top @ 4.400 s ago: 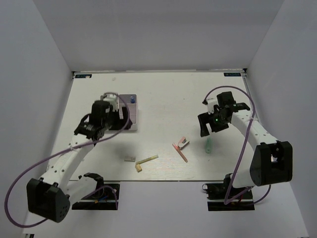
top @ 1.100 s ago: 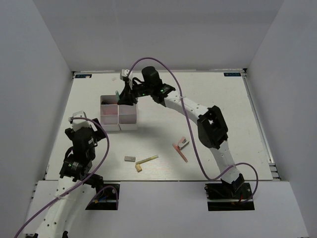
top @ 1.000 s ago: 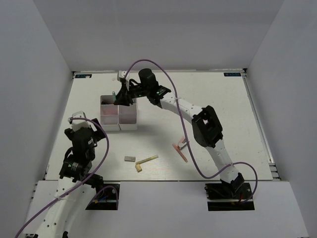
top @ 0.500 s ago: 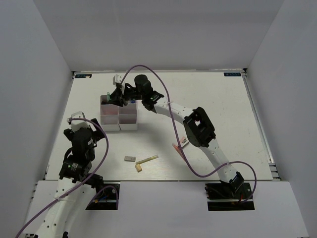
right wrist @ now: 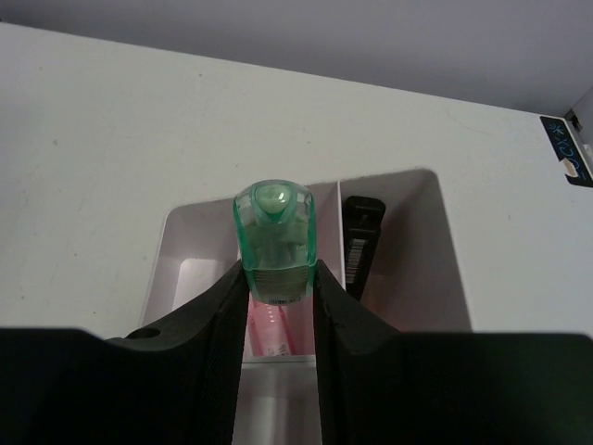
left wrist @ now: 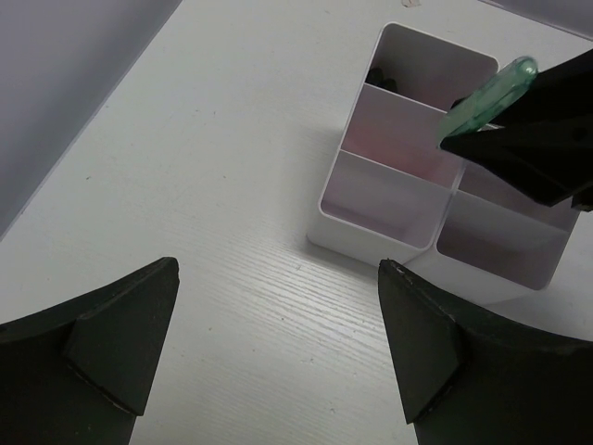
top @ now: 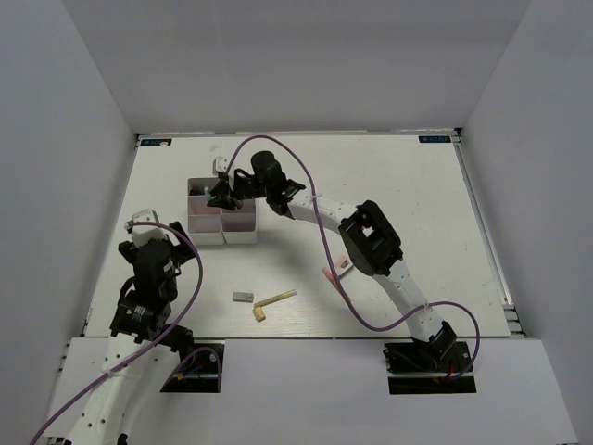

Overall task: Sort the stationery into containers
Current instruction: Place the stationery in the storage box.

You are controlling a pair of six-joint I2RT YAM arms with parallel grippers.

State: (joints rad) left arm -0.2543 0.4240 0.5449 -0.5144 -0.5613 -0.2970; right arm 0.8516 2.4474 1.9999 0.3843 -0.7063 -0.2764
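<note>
My right gripper [right wrist: 278,278] is shut on the pale green tube [right wrist: 273,232] and holds it tilted just above the far compartments of the white organizer box [right wrist: 185,222]. One compartment below holds a pink pen [right wrist: 269,336], another a black-capped item [right wrist: 361,236]. The left wrist view shows the tube [left wrist: 486,97] sticking out of the right gripper [left wrist: 537,139] over the box [left wrist: 371,236]. My left gripper [left wrist: 278,343] hangs open near the box with nothing in it. From above, the right gripper [top: 222,193] is over the box [top: 239,237] and the left gripper [top: 148,234] is left of it.
On the table in front lie a grey block [top: 243,298], a yellowish stick [top: 276,298], thin pink sticks [top: 336,284] and a small pink-white piece [top: 345,267]. The right arm [top: 320,209] stretches across the table's middle. White walls close in three sides.
My right gripper has carried the green tube left and then lower over the organizer box. The left arm has moved away from the box.
</note>
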